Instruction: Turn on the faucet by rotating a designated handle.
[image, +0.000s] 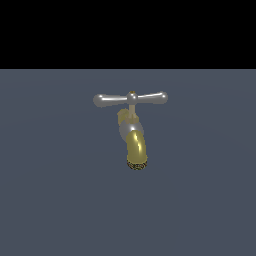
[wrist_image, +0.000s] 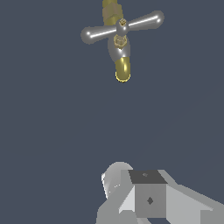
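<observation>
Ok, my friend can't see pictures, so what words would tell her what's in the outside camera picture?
A small faucet sits alone in the middle of a plain dark grey-blue surface, its brass-gold curved spout ending in a dark meshed outlet. A shiny silver crossbar handle with rounded ends lies level across its top, wider than the spout. No robot arm shows, and a black band fills the top.

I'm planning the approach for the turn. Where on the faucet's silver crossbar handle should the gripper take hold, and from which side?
Probably one bulbous end of the handle, for example the end on the exterior view's right, coming from above. The bar lies level and the ends sit farthest from the brass centre cap, giving most leverage. The gripper is well clear.
</observation>
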